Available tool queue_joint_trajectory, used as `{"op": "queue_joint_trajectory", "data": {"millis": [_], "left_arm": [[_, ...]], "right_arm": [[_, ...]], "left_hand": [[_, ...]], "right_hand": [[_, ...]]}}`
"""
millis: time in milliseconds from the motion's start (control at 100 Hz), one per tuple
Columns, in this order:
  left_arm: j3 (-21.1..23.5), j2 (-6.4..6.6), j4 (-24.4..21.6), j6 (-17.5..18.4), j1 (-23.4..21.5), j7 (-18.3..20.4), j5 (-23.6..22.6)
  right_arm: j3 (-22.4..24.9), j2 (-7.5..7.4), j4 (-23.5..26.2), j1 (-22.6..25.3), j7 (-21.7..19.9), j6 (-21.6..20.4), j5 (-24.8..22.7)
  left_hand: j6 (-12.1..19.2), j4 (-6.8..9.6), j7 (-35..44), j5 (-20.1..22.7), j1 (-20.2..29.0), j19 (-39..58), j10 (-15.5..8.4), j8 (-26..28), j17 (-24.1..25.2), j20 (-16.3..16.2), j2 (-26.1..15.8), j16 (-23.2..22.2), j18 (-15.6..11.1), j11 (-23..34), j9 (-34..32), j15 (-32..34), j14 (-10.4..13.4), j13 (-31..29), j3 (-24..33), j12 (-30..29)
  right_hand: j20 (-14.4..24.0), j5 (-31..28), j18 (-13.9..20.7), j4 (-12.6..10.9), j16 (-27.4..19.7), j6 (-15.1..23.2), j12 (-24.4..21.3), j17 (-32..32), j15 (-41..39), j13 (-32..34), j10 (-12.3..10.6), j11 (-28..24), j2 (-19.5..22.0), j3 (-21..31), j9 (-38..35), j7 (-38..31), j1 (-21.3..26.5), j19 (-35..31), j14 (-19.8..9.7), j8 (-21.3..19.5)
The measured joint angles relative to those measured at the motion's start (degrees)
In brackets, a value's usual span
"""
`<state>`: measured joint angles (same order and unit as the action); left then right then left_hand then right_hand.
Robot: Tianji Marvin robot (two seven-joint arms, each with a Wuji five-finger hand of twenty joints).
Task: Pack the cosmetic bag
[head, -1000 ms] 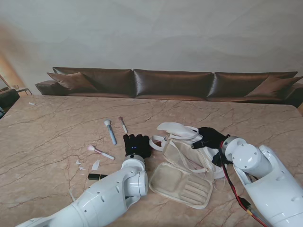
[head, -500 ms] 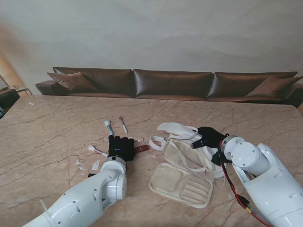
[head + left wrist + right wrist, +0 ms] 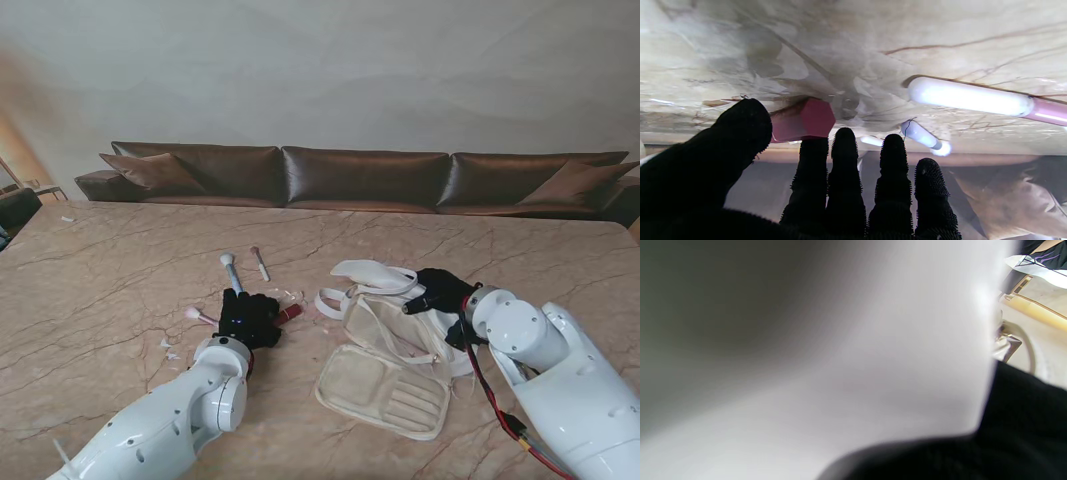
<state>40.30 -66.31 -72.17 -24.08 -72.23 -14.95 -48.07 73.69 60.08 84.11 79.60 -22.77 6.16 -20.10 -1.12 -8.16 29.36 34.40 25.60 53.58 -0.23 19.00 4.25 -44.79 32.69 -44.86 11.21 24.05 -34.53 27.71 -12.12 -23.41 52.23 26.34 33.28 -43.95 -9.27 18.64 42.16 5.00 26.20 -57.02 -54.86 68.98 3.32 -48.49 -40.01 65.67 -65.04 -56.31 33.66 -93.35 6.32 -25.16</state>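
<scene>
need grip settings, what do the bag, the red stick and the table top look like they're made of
Cosmetics bag: looks like soft cream fabric or faux leather, matte; it sags and creases. Red stick: probably hard plastic, satin; flat hexagonal facets with crisp edges. Table top: seems polished marble or a marble-look slab; beige with dark veins and glare in the left wrist view.

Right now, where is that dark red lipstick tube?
In the stand's view the dark red lipstick tube lies on the table left of the white cosmetics bag, at the fingertips of the left hand, which is not yet closed on it.
</scene>
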Motion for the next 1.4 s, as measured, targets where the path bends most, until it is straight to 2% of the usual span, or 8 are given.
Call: {"op": "queue_joint_trajectory", "data": {"millis": [280, 420, 460, 510, 590, 820, 1080, 1400], "left_arm": [[-3.25, -1.43, 2.67, -1.89, 1.84, -2.73, 1.7], [-5.26, -2.3, 4.18, -3.68, 3.81, -2.9, 2.71], [-5.41, -2.74, 4.8, -3.76, 4.31, -3.16, 3.63], [-5.76, -3.16, 5.6, -3.77, 4.96, -3.58, 4.21], [-6.67, -3.37, 6.4, -3.76, 5.83, -3.75, 3.6], [-4.81, -2.77, 5.53, -2.29, 5.26, -2.53, 1.58], [0.69, -1.56, 3.69, 2.49, 0.2, -7.92, -2.83], [8.7, 0.42, -8.65, 5.39, -8.64, -14.65, -8.57]], "right_arm": [[0.21, 0.02, 0.05, 0.16, -0.02, -0.26, 0.0], [0.2, 0.02, 0.08, 0.19, 0.01, -0.43, 0.07], [0.15, 0.02, 0.07, 0.18, 0.02, -0.5, 0.11], [0.04, 0.02, -0.01, 0.14, 0.03, -0.62, 0.16], [-0.06, 0.02, -0.14, 0.04, 0.03, -0.7, 0.27], [-0.75, 0.01, -0.64, -0.47, 0.05, -0.7, 0.5], [-2.45, 0.11, -1.86, -1.66, 1.15, -0.63, 1.71], [-4.33, 0.5, -2.83, -3.19, 1.46, -0.65, 2.54]], "left_hand": [[-0.15, 0.02, -1.77, 0.21, -0.2, -1.45, 0.08, -1.25, 0.0, 0.52, 0.18, 0.74, 0.0, 0.13, 0.61, -0.78, 0.01, 0.02, 0.0, -0.75], [-0.14, 0.02, 4.2, 0.67, 2.59, -1.45, 0.08, 1.78, 0.0, 0.55, 0.16, 0.75, 0.0, 2.66, -0.7, 0.01, 0.01, 0.02, 0.27, 2.03], [0.64, -1.71, 7.96, 0.67, 6.06, -0.85, 0.09, 1.79, 0.0, 0.55, 1.51, 0.34, 0.03, 3.15, -1.71, 0.52, 0.01, -0.04, -0.03, 2.53], [4.81, -1.76, 16.49, 0.67, 10.23, 0.8, -0.17, 1.5, -0.29, 0.16, 2.06, 0.05, 0.03, 3.95, -4.92, 1.81, 0.01, -2.34, -0.65, 3.13], [7.94, -2.91, 22.85, 2.28, 10.96, 2.97, -1.52, 1.57, -2.7, 0.14, 3.93, -0.41, 0.08, 3.15, -10.14, 3.71, 0.88, -8.17, -0.61, 6.2], [8.02, -3.21, 25.63, 2.79, 10.82, 7.93, -3.34, 11.71, -9.71, 0.71, 7.49, -2.55, 0.65, -8.59, -21.8, 9.17, 3.1, -20.13, 1.51, 11.65], [9.28, -4.36, 26.16, 2.54, 10.85, 8.7, -3.58, 15.98, -10.68, 1.94, 8.03, -4.79, 0.76, -8.02, -29.97, 10.02, 4.17, -21.61, 2.12, 18.86], [10.24, -4.38, 26.16, 2.54, 10.85, 8.71, -3.69, 16.06, -10.68, 2.05, 8.04, -5.44, 0.74, -8.02, -29.98, 10.03, 4.98, -21.61, 2.04, 18.87]], "right_hand": [[0.0, 0.0, 0.0, 0.0, 0.0, 0.01, 0.0, 0.0, -0.01, 0.0, 0.0, -0.01, 0.0, 0.0, 0.0, 0.0, 0.0, -0.01, 0.01, -0.01], [0.0, 0.0, 0.0, 0.01, 0.01, 0.01, 0.0, 0.0, -0.02, 0.0, 0.0, -0.01, 0.0, 0.0, 0.0, 0.0, 0.0, -0.02, 0.01, -0.01], [0.0, 0.0, 0.0, 0.01, 0.02, 0.01, 0.0, 0.0, -0.05, 0.0, 0.0, -0.01, 0.0, 0.0, 0.0, 0.0, 0.0, -0.03, 0.01, -0.01], [0.0, 0.0, 0.0, 0.01, 0.03, 0.01, 0.0, 0.0, -0.06, 0.0, 0.0, -0.01, 0.0, 0.0, 0.0, 0.0, 0.0, -0.04, 0.02, -0.01], [0.0, -0.01, 0.0, 0.01, 0.04, 0.01, 0.01, 0.0, -0.11, 0.0, 0.0, -0.01, 0.0, 0.0, 0.0, 0.0, 0.0, -0.05, 0.03, -0.01], [0.0, -0.01, 0.0, 0.01, 0.04, 0.02, 0.04, 0.0, -0.46, 0.0, 0.0, -0.44, 0.0, 0.0, 0.0, 0.0, 0.0, -0.13, 0.04, -0.05], [0.04, -0.48, -0.04, 0.0, 0.68, 0.02, 0.18, -0.01, -1.6, 0.04, 0.01, -0.66, -0.02, 0.01, 0.0, 0.0, -0.01, -0.57, 0.27, -0.17], [0.05, -0.52, -0.04, -0.01, 0.71, 0.02, 0.35, -0.02, -2.0, 0.05, 0.01, -0.67, -0.02, 0.01, 0.0, 0.0, -0.01, -0.71, 0.31, -0.17]]}}
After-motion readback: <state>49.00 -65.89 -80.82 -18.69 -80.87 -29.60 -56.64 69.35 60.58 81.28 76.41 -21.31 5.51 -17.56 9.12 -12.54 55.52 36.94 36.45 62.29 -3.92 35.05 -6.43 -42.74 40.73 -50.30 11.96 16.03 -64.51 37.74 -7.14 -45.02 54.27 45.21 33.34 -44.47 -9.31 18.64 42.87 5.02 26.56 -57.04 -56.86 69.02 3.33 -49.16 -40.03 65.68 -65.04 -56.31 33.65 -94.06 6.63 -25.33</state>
